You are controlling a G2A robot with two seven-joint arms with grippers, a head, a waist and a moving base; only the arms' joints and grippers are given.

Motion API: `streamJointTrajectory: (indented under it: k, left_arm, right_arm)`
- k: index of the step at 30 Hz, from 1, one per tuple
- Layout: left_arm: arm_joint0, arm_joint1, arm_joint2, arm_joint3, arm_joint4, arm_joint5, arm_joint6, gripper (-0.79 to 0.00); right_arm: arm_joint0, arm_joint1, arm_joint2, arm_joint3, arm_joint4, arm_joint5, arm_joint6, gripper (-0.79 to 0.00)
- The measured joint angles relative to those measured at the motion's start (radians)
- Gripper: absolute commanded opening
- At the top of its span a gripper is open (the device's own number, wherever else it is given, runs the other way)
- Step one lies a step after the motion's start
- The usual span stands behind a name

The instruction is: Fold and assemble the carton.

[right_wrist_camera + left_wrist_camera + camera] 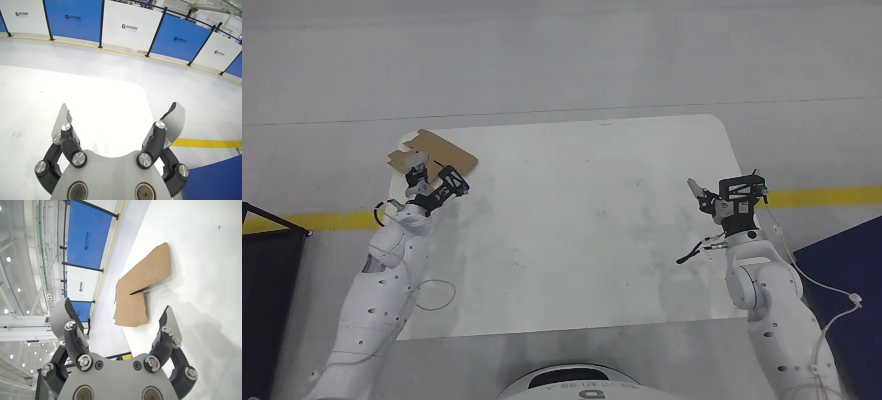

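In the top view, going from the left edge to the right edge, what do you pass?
black frame → carton → right gripper → blue floor patch

White arm shells, black wrists, thin trailing cables; left gripper and right gripper alike in grey fingers, ribbed black pads, silver screws.

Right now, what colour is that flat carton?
Plain brown carton; left wrist view shows it best.
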Motion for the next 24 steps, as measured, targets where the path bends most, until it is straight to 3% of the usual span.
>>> streamJointTrajectory:
  k: [5, 10, 24]
  left_arm:
    - [-0.046, -0.014, 0.046, 0.067, 0.032, 0.052, -0.059, 0.0]
    - [-0.084, -0.028, 0.088, 0.128, 0.031, 0.082, -0.048, 0.0]
    - [-0.184, -0.07, 0.178, 0.26, 0.073, 0.221, -0.14, -0.058]
  right_arm:
    - [0.0, 0.0, 0.0, 0.0, 0.0, 0.0, 0.0, 0.0]
    - [0.0, 0.0, 0.0, 0.0, 0.0, 0.0, 0.0, 0.0]
    - [0.0, 0.0, 0.0, 0.0, 0.0, 0.0, 0.0, 0.0]
